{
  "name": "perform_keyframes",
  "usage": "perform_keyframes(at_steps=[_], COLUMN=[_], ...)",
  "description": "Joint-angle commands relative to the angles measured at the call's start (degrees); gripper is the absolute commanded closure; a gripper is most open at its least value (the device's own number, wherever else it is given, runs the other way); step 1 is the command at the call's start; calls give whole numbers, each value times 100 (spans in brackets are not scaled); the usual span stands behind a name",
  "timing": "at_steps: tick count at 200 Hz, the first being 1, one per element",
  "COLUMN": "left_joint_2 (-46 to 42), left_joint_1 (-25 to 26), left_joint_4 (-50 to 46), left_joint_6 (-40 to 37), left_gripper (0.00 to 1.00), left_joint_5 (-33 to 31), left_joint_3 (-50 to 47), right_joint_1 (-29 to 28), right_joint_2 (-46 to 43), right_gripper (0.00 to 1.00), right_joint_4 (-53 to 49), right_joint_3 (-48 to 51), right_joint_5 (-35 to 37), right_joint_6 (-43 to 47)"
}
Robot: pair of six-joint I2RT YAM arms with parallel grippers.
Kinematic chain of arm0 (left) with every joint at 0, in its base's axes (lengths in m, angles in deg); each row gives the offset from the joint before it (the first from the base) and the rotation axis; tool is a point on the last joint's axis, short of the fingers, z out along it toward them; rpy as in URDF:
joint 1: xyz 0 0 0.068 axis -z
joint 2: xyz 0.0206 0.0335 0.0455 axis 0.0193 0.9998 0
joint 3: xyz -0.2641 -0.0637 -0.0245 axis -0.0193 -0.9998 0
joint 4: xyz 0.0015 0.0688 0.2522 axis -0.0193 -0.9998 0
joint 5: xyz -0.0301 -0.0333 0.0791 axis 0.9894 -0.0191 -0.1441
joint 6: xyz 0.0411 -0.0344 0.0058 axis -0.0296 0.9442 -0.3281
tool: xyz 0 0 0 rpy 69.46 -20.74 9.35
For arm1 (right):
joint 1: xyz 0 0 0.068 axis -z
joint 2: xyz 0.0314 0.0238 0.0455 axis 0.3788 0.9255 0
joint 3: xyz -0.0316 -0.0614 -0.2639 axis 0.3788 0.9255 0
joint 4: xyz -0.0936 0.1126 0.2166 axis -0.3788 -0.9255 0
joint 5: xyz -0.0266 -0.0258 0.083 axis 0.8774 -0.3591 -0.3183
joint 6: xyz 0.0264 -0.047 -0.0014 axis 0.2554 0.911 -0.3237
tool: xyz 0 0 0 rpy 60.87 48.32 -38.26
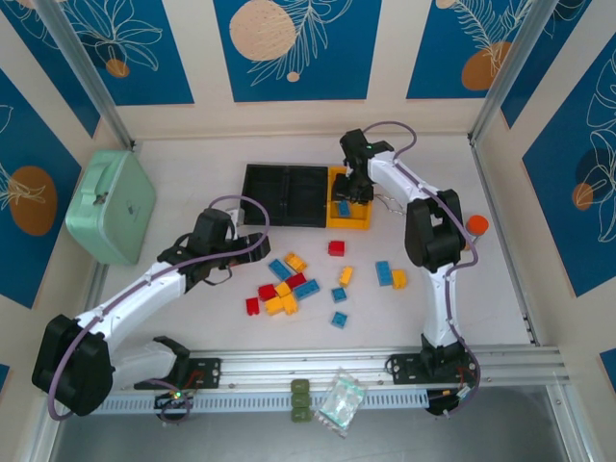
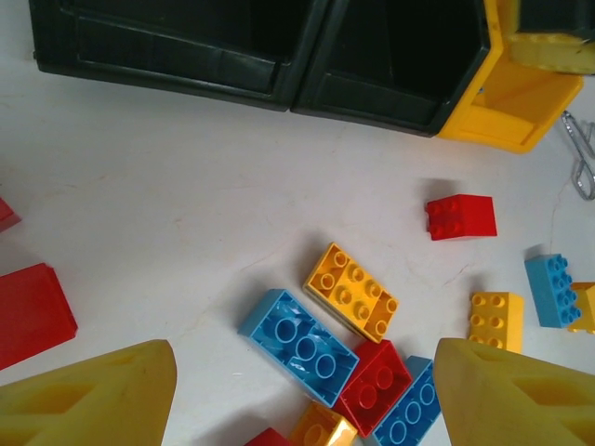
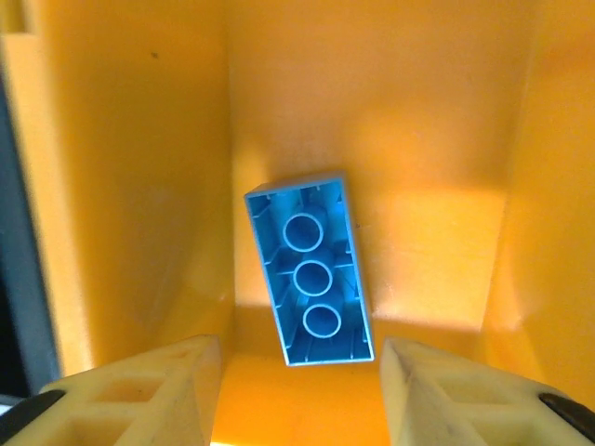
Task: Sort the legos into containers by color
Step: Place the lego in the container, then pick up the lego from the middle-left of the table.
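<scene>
Now, I am holding my right gripper (image 3: 297, 346) open over the yellow bin (image 3: 446, 111), clear of the 1 blue brick (image 3: 310, 279) inside, aiming to lift straight up.

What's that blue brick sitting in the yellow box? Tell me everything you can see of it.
The blue brick is a long rectangular piece of glossy plastic, turned underside up: a hollow shell with three round tubes in a row. It lies slightly askew in the yellow bin, seemingly on its floor. The right end effector hangs open over it, fingers either side of its near end, not gripping it.
</scene>
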Motion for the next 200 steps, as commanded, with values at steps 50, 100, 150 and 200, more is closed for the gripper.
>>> perform_keyframes(at_steps=[50,100,150,200], left_joint_2=[109,326,835,1822], left_joint_1=[48,51,-125,-267], left_joint_4=[-531,-1380,-2515,-1944], left_joint_6=[16,155,529,208], left_gripper=[28,31,27,24], left_joint_5=[-82,-491,-1989,-2141], left_joint_3=[179,479,783,972], right_joint_1=[-203,-447,-828,-904], right_joint_2=[-2264,-3241,-4049,-4412], right_gripper=[51,51,49,49], right_joint_4=[583,896,1300,1400], right_joint_3=[1606,2916,3976,4419], right_joint_5=[-409,-636,-884,-980], right_joint_6=[23,54,-176,-490])
